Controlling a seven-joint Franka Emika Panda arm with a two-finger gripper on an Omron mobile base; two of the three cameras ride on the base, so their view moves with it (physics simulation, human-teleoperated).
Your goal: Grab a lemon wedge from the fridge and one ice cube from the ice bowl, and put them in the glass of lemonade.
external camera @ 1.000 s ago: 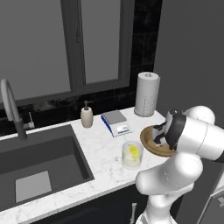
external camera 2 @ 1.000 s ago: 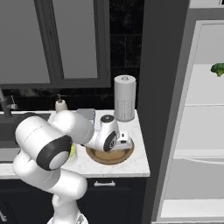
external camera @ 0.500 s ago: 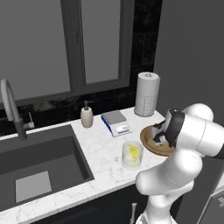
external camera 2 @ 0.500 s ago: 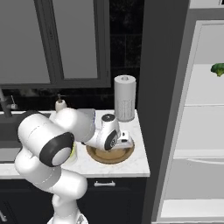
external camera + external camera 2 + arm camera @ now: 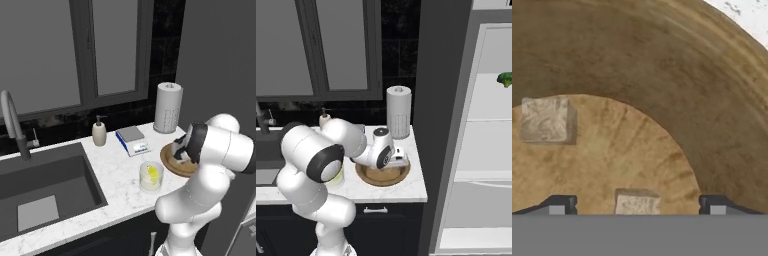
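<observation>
Ice bowl (image 5: 712,100): round, brown, wood-grained, shallow. In the hand view its sloping wall fills the upper and right of the frame; the flat floor lies lower left. Contents: two pale translucent ice cubes, one (image 5: 545,120) at left centre, one (image 5: 637,204) at bottom centre, directly between the two dark fingertips (image 5: 561,204). Gripper (image 5: 637,207): jaws spread wide, holding nothing, a clear gap on each side of the cube.

Left base view: bowl (image 5: 172,165) at right centre on the white marble counter (image 5: 120,175), partly covered by the hand; cubes not discernible here. Glass of lemonade (image 5: 151,176): short, clear, just left of the bowl, with a yellow lemon wedge (image 5: 153,173) inside.

Right base view: bowl (image 5: 382,175) at centre; paper towel roll (image 5: 398,112) behind it; open fridge (image 5: 491,150) at right, white shelves, broccoli floret (image 5: 505,78) upper right.
</observation>
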